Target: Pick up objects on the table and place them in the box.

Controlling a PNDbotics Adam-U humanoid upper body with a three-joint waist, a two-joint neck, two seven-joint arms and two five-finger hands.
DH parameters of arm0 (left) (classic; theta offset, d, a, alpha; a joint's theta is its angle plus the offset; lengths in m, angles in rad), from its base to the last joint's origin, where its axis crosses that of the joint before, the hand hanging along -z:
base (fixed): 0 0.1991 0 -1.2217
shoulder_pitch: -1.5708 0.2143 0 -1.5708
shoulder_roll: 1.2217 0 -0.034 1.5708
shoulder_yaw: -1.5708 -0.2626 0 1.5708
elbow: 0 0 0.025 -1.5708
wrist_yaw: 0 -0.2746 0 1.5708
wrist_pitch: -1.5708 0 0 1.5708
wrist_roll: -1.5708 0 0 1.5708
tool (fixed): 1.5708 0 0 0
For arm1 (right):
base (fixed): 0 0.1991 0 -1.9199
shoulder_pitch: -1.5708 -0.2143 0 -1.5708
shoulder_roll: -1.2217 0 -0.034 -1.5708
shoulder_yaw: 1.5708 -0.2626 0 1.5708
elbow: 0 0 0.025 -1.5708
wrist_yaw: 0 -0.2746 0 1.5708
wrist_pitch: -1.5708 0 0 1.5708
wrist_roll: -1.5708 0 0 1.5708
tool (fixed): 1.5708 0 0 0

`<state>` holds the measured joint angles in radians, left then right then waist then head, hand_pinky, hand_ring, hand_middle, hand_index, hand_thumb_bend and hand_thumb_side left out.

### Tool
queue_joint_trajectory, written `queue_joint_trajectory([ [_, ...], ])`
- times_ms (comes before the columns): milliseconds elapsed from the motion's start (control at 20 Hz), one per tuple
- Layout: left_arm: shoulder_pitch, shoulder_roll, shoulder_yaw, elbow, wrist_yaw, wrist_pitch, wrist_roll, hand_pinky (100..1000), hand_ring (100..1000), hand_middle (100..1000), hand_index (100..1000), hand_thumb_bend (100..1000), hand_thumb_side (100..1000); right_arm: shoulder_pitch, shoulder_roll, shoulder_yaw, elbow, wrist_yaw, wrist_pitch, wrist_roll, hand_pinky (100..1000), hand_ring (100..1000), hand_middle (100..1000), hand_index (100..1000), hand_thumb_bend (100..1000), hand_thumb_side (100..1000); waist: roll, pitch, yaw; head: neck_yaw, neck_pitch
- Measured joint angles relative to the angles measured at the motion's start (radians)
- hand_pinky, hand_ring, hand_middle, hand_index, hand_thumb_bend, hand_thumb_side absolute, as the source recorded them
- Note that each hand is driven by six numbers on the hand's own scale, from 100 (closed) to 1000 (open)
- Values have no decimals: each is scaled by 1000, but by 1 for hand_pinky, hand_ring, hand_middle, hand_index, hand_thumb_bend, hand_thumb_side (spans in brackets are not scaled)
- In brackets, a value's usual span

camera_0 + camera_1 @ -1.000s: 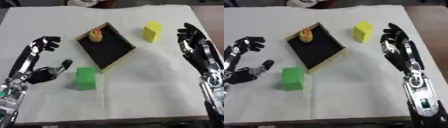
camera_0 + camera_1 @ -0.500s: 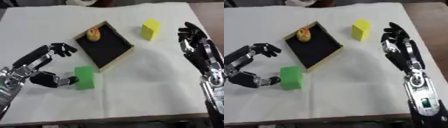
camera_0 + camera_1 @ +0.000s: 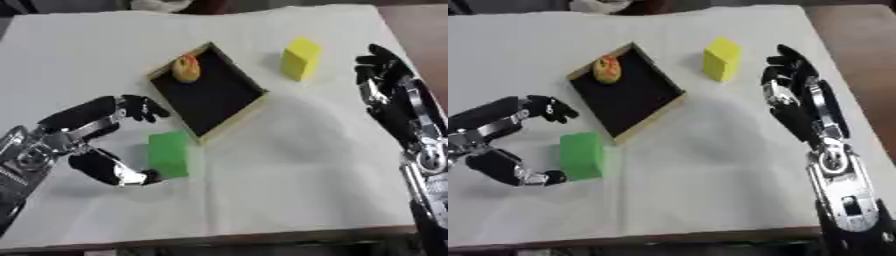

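White cloth-covered table (image 3: 289,150), brown tabletop (image 3: 420,30) at right, soft light

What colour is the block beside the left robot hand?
Green. The block shows best in the left eye view, next to the left robot hand.

A white cloth (image 3: 289,165) is covering the bench, lying mostly smooth with a faint crease running across its near part. Three things are sitting directly on it — a shallow black box (image 3: 213,95) with pale wooden walls, turned at an angle near the middle; a green block (image 3: 168,154) just beside the box's near corner; and a yellow block (image 3: 299,58) standing apart to the box's far right.
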<state>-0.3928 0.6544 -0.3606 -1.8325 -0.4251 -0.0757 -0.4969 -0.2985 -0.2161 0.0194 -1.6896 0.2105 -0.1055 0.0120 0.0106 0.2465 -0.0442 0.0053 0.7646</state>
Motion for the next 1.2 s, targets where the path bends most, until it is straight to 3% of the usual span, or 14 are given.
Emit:
queue_joint_trajectory([
  [350, -16, -11, -23, 41, -95, -13, -33, 790, 786, 806, 893, 564, 385, 1, 0, 0, 0, 0, 0, 0, 804, 830, 793, 940, 100, 602, 0, 0, -4, -4, 0],
  [750, -34, -57, -42, 87, -231, -18, 6, 769, 766, 784, 877, 549, 379, 1, 0, 0, 0, 0, 0, 0, 804, 830, 793, 939, 100, 602, 0, 0, -5, -7, 0],
  [950, -34, -73, -51, 108, -246, -26, 18, 723, 699, 723, 839, 511, 359, 1, 0, 0, 0, 0, 0, 0, 804, 830, 793, 939, 100, 603, 0, 0, -6, -8, 0],
  [1200, -35, -76, -53, 106, -246, -27, 51, 643, 582, 583, 712, 412, 297, 1, 0, 0, 1, 0, 0, 0, 804, 830, 793, 939, 100, 604, 0, 0, -5, -8, 0],
])
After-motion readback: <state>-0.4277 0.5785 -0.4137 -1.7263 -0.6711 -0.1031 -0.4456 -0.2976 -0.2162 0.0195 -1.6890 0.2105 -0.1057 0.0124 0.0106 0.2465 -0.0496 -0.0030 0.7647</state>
